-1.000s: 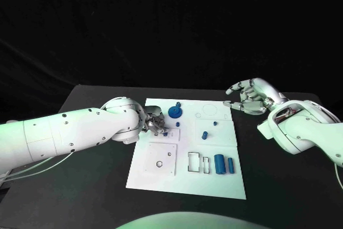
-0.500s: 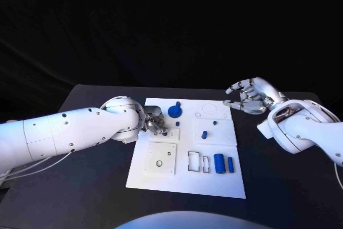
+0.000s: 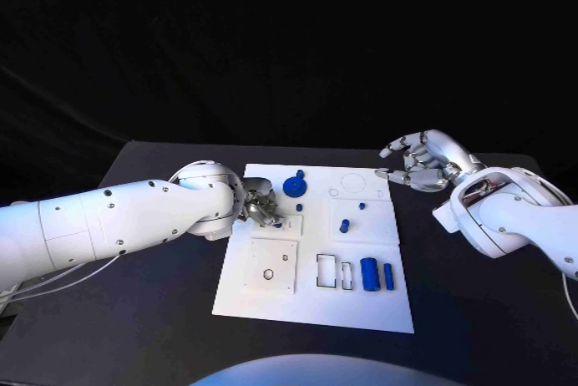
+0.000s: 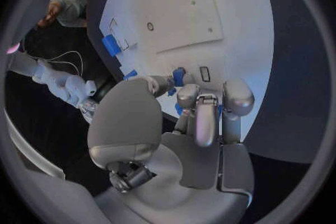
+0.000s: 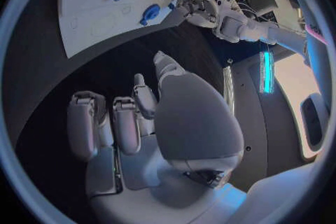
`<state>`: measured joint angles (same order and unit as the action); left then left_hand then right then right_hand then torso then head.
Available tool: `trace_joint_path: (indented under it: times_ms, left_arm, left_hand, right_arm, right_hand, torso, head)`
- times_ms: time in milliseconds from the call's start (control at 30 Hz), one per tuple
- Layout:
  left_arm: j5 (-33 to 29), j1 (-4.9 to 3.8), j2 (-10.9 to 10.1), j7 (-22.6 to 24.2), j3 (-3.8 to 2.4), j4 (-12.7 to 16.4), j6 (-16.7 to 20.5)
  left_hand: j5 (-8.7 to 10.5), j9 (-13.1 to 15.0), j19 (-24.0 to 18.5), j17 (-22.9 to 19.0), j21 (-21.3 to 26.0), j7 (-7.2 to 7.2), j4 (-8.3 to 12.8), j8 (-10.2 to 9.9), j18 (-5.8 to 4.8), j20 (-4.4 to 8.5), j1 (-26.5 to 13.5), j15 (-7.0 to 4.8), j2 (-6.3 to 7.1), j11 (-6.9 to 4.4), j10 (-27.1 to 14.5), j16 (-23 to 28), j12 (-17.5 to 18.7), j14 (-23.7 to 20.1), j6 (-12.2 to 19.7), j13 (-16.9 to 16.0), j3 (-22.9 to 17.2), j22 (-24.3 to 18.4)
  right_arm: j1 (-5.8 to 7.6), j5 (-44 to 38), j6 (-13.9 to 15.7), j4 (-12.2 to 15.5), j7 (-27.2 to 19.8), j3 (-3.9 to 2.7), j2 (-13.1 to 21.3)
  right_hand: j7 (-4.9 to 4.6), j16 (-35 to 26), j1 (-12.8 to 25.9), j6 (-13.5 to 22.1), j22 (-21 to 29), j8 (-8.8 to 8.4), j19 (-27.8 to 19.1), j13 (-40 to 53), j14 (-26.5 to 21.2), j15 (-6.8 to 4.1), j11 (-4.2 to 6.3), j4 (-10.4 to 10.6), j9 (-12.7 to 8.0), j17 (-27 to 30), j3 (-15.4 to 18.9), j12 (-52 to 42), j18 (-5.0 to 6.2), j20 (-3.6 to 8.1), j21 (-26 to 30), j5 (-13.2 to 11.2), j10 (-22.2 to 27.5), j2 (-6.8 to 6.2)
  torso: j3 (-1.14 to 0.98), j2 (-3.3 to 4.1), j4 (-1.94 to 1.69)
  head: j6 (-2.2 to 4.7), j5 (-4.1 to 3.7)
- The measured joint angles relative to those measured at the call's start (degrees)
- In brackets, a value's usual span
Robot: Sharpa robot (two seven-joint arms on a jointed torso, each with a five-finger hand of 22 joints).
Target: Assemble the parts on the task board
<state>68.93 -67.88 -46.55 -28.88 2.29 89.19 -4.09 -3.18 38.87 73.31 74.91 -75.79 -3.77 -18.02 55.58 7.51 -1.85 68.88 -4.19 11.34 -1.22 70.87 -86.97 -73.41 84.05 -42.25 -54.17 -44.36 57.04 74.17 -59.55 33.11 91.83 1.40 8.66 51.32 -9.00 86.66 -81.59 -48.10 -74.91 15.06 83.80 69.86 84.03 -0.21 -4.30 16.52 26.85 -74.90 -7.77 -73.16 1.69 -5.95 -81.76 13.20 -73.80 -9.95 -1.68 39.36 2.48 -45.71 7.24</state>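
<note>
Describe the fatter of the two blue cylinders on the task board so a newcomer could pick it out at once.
Find the white task board in the middle of the black table, then look along its near edge toward the robot's right. Two blue cylinders lie there side by side; the fat cylinder is the thicker one, next to the empty rectangular outlines, with the slim cylinder beyond it.

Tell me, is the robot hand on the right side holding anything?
No, it's empty. The right robot hand hovers beside the task board, fingers curled around nothing; the right wrist view shows a bare palm.

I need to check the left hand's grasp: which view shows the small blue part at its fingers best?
The left wrist view: the blue part sits right at the left hand's fingertips. In the head view the fingers mostly cover it. The right wrist view shows that hand far off, too small to judge.
</note>
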Motion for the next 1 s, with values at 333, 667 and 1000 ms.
trace_joint_path:
  times_ms: [333, 667, 1000]
  left_arm:
    - [0.0, 0.00, 0.0, 0.0, -0.02, -0.1, -0.1]
    - [-0.1, -0.03, 0.5, -0.1, -0.03, -0.7, -0.4]
    - [-0.3, -0.04, 0.8, -0.2, -0.04, -1.2, -0.6]
  left_hand:
    - [0.00, 0.0, 0.0, 0.0, 0.0, 0.18, -0.1, 0.0, 0.00, 0.00, -0.2, 0.00, 0.21, 0.00, 0.0, 0.0, 0.0, 0.0, -0.2, 0.1, -0.1, 0.0]
    - [0.01, 0.3, 0.4, 0.0, -0.3, 0.64, 0.4, 0.3, -0.91, 0.00, -1.5, 0.00, 0.88, -0.10, 0.5, 0.0, -0.3, 0.0, -1.1, -0.4, -1.0, 0.5]
    - [0.18, 0.5, 0.6, 0.0, -0.5, 1.35, 3.9, 0.3, -0.90, 0.20, -5.6, -0.43, 1.74, -0.61, 1.0, 0.0, -0.6, 0.0, -2.1, -1.2, -4.2, 1.1]
  right_arm:
    - [-0.04, 0.0, 0.0, 0.0, 0.0, 0.00, 0.0]
    - [-0.09, 0.0, 0.0, 0.0, 0.0, 0.00, -0.1]
    - [-0.11, 0.0, 0.0, 0.0, 0.0, 0.00, 0.0]
  right_hand:
    - [0.00, 0.0, 0.0, 0.0, 0.0, 0.00, 0.0, -0.1, 0.0, 0.00, 0.00, 0.0, -0.1, 0.0, 0.0, 0.0, 0.00, 0.00, 0.0, 0.0, 0.0, 0.00]
    - [0.00, 0.0, 0.0, 0.0, 0.0, 0.00, 0.0, -0.1, 0.0, 0.00, 0.00, 0.0, -0.1, 0.0, 0.0, 0.0, 0.00, 0.00, 0.0, 0.0, 0.0, 0.00]
    - [0.00, 0.0, 0.2, 0.0, 0.0, 0.00, 0.0, -0.1, 0.0, 0.00, 0.00, 0.0, -0.1, 0.0, 0.0, 0.0, 0.00, 0.00, 0.0, 0.0, 0.0, 0.24]
  torso:
    - [0.01, 0.02, 0.02]
    - [0.02, 0.02, 0.01]
    - [0.01, -0.01, 0.03]
  head:
    - [-0.05, -0.08]
    - [-0.30, -0.29]
    - [-0.53, -0.44]
